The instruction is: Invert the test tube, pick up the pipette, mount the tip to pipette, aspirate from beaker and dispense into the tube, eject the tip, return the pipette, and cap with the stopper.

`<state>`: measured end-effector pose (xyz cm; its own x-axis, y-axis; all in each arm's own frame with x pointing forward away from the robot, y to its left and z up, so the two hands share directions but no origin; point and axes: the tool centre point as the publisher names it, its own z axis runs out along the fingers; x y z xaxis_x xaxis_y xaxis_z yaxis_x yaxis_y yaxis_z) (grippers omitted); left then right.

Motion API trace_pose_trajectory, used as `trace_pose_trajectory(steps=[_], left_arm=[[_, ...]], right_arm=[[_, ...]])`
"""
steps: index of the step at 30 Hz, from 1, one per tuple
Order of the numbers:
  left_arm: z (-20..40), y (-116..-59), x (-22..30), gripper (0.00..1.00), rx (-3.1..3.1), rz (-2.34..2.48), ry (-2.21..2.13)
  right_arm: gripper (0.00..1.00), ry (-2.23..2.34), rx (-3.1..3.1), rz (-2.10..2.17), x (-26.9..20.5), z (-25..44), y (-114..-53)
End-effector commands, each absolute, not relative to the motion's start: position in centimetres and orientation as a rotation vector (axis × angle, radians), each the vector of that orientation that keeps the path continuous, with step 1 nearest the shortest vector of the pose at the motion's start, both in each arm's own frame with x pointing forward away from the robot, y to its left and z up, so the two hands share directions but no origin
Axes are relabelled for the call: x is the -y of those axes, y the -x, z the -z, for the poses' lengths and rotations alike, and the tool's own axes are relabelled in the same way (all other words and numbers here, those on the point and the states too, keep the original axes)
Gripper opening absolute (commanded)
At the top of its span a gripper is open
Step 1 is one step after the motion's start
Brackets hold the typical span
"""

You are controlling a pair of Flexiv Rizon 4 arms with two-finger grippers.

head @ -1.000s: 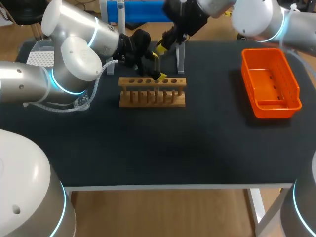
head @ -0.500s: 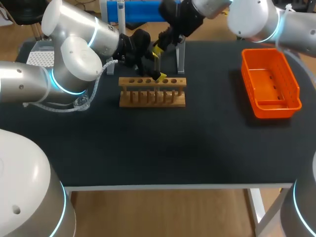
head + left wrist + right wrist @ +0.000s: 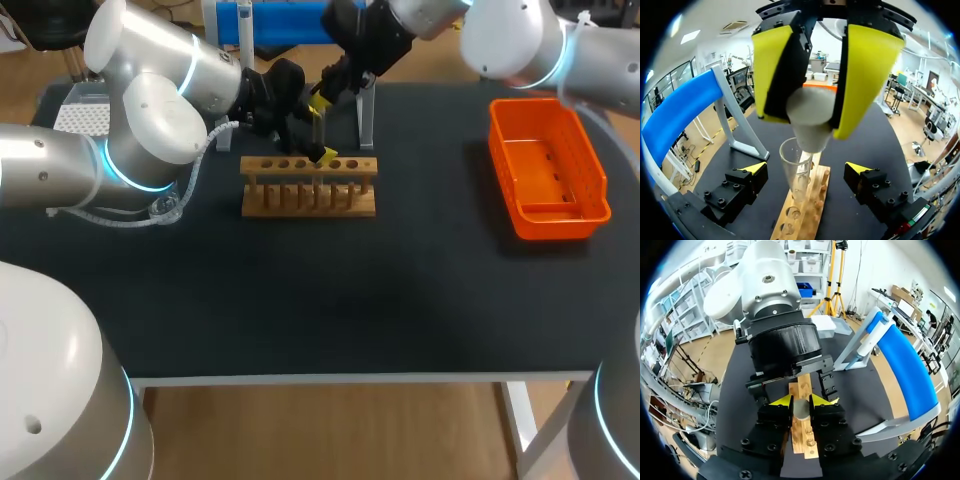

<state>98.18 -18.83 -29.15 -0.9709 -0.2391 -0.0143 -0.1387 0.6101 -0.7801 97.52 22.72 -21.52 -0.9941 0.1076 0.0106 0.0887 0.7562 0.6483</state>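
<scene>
Stopper (image 3: 810,117) in right pincer (image 3: 801,401)

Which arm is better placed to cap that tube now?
Right. The right gripper is shut on the stopper, just above the open mouth of the test tube. The left gripper is open, either side of the tube.

The head camera stands high behind the robot and looks down on the whole table (image 3: 400,300) from far, so the rack (image 3: 309,186) is small near the far edge. The left wrist camera sits low and very near; it looks along the rack, with the stopper (image 3: 810,117) close before it. The right wrist camera looks steeply down on the same stopper and rack, facing the left arm (image 3: 770,305). All three views share the rack.
</scene>
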Motion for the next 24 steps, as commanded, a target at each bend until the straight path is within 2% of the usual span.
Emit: trace_pose_trajectory(steps=[1, 24], left_arm=[[29.1, -98.2, 18.8, 1.0, -2.717, 1.297, 0.319], [29.1, -98.2, 18.8, 1.0, -2.717, 1.297, 0.319]], right_arm=[[0.0, -0.164, -2.916, -1.075, -22.7, 21.7, -97.5], [0.0, -0.19, -2.924, -1.032, -22.6, 23.3, -96.8]])
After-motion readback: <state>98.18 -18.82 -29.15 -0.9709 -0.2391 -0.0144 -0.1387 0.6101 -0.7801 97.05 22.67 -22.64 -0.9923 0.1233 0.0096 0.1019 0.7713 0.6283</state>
